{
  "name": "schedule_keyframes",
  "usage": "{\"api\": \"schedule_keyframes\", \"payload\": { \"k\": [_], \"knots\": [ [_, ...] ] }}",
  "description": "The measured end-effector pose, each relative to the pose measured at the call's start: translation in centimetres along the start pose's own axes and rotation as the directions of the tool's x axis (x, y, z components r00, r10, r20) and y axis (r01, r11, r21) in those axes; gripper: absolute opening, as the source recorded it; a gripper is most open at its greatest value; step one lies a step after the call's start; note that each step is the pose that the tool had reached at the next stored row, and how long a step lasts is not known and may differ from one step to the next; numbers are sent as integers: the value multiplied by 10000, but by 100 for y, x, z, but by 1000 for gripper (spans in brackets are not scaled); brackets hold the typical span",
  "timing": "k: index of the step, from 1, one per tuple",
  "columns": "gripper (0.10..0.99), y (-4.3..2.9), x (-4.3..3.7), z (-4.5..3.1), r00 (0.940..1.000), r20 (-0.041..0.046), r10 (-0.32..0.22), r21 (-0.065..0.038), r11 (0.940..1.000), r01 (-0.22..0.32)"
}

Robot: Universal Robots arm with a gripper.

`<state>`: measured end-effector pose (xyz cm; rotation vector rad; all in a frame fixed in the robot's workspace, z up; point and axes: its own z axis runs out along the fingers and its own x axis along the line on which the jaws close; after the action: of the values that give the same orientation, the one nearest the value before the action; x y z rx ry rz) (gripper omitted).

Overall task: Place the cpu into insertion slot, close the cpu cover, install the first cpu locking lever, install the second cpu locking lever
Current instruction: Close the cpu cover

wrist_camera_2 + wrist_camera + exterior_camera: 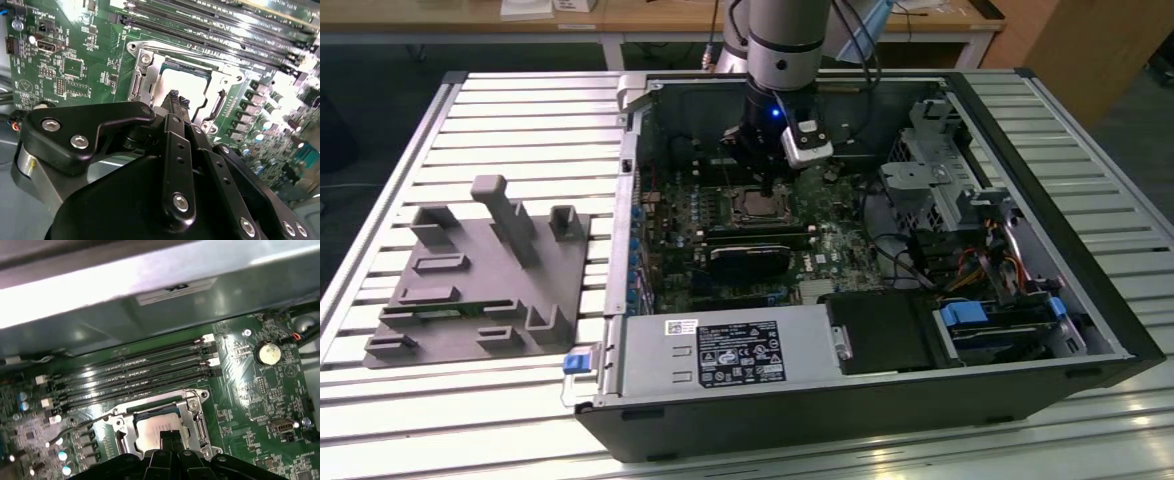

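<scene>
Sitting flat in the socket of the green motherboard (250,390), pale face up: cpu (155,426), framed by cpu cover (198,416) lying around it. Just above, tool (178,97) pinched narrow, holding nothing. Around everything, open computer case (854,400) on slatted tabletop (520,120).

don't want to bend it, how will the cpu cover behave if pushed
Likely stiff: the cpu cover looks like a metal plate framing the cpu. Probably light, given its large middle opening. It likely won't slide, since its surround appears screwed to the motherboard.
</scene>
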<state>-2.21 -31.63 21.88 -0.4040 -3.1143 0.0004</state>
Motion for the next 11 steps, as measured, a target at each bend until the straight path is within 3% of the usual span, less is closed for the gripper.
{"api": "schedule_keyframes", "payload": {
  "k": [7, 11],
  "knots": [
    [106, -1, 4, 1, 9989, 17, -458, 10, 9989, 458],
    [106, -4, 9, 9, 9976, 217, -655, -31, 9978, 656]
  ]
}}
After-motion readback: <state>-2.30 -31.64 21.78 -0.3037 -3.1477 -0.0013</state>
